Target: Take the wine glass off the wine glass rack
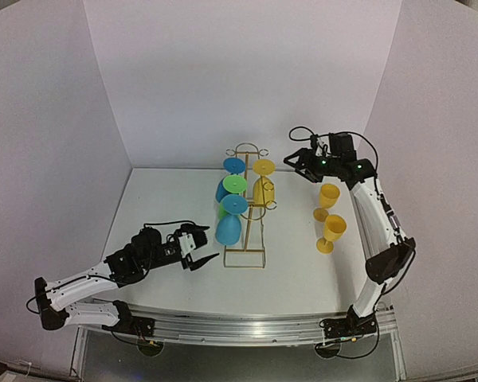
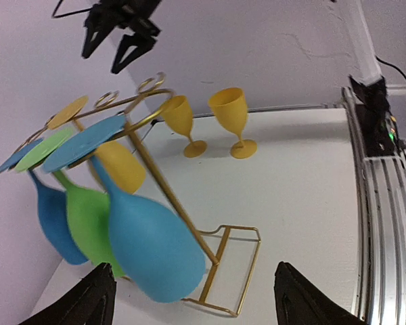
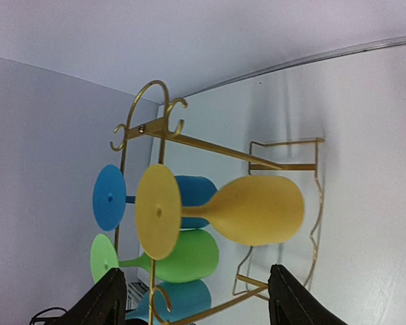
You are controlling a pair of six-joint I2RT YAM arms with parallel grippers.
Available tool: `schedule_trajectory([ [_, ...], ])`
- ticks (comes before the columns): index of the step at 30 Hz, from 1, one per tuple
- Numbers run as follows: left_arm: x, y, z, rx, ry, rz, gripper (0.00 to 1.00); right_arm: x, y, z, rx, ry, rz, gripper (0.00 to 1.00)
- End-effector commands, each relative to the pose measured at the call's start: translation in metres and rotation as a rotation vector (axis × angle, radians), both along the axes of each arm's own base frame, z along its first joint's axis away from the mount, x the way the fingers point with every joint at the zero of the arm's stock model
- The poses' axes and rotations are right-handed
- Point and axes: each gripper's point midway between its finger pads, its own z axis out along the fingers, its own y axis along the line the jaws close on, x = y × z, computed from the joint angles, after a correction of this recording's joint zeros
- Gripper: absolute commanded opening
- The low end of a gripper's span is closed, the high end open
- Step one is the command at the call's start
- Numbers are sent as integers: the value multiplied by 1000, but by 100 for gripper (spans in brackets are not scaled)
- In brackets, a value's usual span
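The gold wire wine glass rack (image 1: 244,239) stands mid-table with several glasses hanging upside down from it. On its left side hang two blue glasses and a green one (image 1: 235,185), the nearest a light blue wine glass (image 1: 229,229). A yellow wine glass (image 1: 263,191) hangs on the right side. My left gripper (image 1: 202,261) is open, low at the rack's near left corner, and the light blue glass (image 2: 149,244) hangs just ahead of it. My right gripper (image 1: 296,164) is open and high, right of the rack top. It faces the hanging yellow glass (image 3: 250,210) and holds nothing.
Two yellow wine glasses (image 1: 329,196) (image 1: 333,231) stand upright on the table right of the rack, below my right arm. White walls close off the back and both sides. A metal rail (image 1: 247,328) runs along the near edge.
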Motion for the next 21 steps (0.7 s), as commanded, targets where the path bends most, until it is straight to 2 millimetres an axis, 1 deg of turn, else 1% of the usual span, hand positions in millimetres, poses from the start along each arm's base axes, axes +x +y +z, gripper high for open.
schedule_trajectory([
  [1,39,28,48,-268,96,208,80,16,43,16,121,-17,60,66],
  [2,44,32,50,-288,106,236,80,21,49,13,131,-9,65,65],
  [4,48,35,50,-310,123,255,80,28,58,14,159,-6,76,59],
  [6,49,38,46,-313,128,261,80,32,63,12,173,-2,86,50],
  [8,48,39,44,-311,131,259,80,34,67,11,185,6,96,45],
  [11,47,39,41,-304,123,252,80,33,69,8,193,24,106,42],
  [18,46,37,42,-287,84,241,80,28,71,-16,188,91,120,39],
  [21,48,38,40,-272,64,247,80,24,73,-17,199,110,137,38],
])
